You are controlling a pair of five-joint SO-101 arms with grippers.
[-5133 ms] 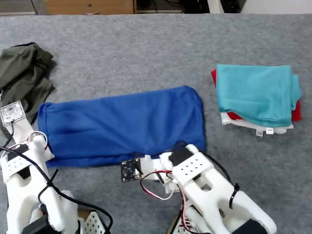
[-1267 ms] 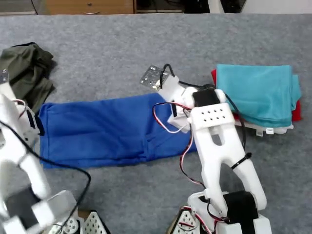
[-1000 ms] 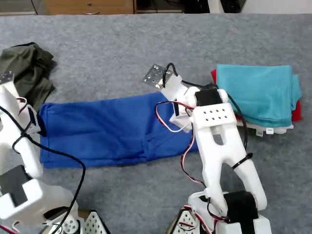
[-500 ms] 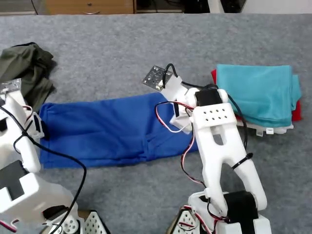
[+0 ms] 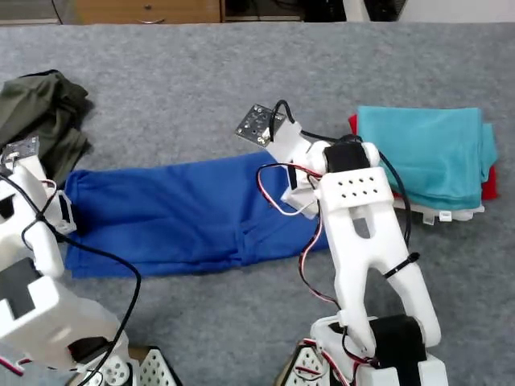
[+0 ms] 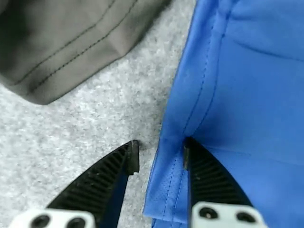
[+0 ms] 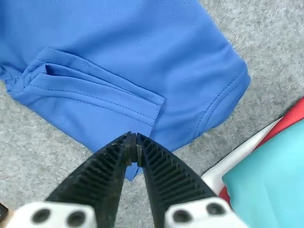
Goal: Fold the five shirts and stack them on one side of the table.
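Observation:
A blue shirt [image 5: 193, 213] lies folded into a long strip across the table's middle. My left gripper [image 6: 160, 149] is open at the strip's left end, with the shirt's hemmed edge [image 6: 173, 142] lying between its fingers. In the high view that gripper [image 5: 66, 213] sits at the strip's left edge. My right gripper [image 7: 134, 137] is shut, with nothing in it, above the strip's right end, where a tucked fold [image 7: 95, 83] shows. The right arm [image 5: 354, 201] covers that end from above.
A crumpled olive shirt [image 5: 40, 112] lies at the back left, close to my left gripper. On the right is a stack of folded shirts with teal [image 5: 422, 157] on top of red [image 5: 488, 183] and white [image 5: 402, 205]. Bare grey cloth [image 5: 185, 80] covers the table.
Five seconds ago the blue shirt was wider and both arms were at the table's front. Within the last second my left gripper settled at the shirt's left edge; the right arm barely moved.

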